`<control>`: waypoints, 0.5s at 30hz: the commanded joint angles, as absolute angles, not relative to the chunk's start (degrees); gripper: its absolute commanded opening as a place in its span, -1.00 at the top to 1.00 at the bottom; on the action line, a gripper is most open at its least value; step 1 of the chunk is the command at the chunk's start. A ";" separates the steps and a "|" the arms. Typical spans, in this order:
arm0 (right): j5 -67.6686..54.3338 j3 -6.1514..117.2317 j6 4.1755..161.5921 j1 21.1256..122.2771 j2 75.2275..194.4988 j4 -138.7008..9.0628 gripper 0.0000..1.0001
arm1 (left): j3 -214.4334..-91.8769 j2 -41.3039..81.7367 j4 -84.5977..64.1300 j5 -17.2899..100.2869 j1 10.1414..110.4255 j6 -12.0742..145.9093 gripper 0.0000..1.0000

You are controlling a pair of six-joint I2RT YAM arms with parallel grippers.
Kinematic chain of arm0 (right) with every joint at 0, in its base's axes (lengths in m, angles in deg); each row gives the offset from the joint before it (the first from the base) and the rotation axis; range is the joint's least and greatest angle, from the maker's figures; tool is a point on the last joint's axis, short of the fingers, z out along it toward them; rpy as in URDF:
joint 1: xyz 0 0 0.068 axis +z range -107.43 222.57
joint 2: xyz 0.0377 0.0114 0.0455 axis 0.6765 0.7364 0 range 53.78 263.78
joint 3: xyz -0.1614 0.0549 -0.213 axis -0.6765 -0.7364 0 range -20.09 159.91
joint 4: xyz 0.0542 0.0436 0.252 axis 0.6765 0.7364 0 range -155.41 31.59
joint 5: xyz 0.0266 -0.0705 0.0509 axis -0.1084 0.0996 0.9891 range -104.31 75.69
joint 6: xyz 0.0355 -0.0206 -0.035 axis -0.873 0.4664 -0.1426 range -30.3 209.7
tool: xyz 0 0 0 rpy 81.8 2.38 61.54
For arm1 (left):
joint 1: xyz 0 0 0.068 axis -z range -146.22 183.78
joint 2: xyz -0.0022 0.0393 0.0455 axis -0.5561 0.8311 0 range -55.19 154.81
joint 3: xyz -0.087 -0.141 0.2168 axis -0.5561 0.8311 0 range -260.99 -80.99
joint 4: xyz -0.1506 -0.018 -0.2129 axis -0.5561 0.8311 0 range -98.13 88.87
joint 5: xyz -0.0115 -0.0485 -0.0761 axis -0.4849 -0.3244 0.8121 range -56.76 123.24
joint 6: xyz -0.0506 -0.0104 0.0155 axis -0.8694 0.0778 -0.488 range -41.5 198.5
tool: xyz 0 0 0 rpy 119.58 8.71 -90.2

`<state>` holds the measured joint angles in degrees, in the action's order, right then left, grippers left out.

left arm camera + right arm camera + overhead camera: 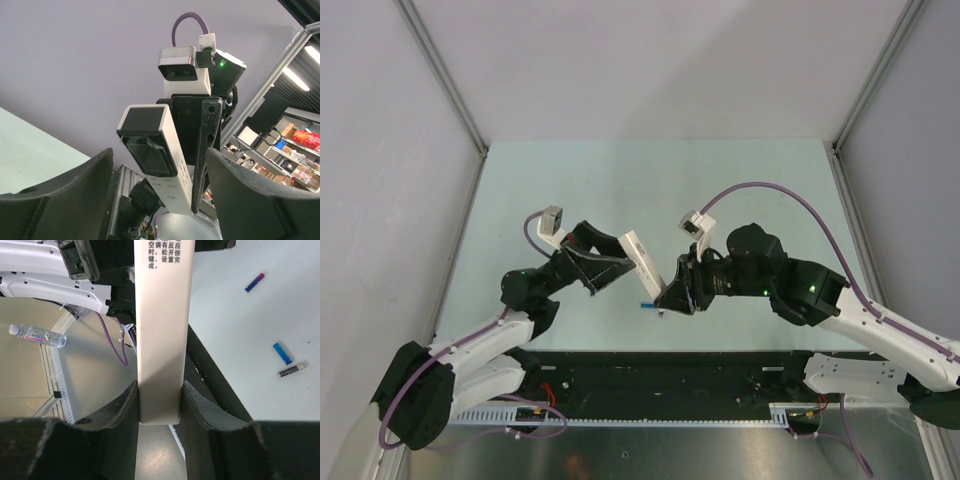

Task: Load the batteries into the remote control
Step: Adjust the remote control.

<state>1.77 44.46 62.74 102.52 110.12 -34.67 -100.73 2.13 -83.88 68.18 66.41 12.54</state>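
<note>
Right pincer (160, 392), narrow, clamps the near end of the remote control (162, 325) and holds it tilted above the table (235, 320), between my two arms. Left pincer (160, 155), wide: its fingers (55, 200) flank the end bearing the dark patch, with a gap on either side. On the table, apart from the remote control, lie a blue battery with a pink tip (254, 282), a plain blue battery (282, 353) and, just beside it, a black battery (291, 370). Seen from the right wrist, the remote control covers much of my left arm (50, 287).
</note>
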 commanded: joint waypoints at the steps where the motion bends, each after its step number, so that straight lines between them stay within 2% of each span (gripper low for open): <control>1: 0.81 46.26 62.28 102.96 109.07 -40.10 1.00 | -102.52 2.38 -104.37 69.36 66.65 10.56 -0.61; 6: 0.37 46.18 61.66 102.96 109.85 -43.17 1.00 | -100.94 2.11 -104.37 69.71 67.88 10.82 -0.64; 15: 2.83 46.26 60.34 103.04 112.84 -47.48 1.00 | -101.46 2.82 -104.46 69.10 70.96 12.58 -0.44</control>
<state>1.61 44.46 61.34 102.63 112.11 -42.19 -100.58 2.50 -83.88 68.46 69.73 11.49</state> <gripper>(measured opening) 0.381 0.753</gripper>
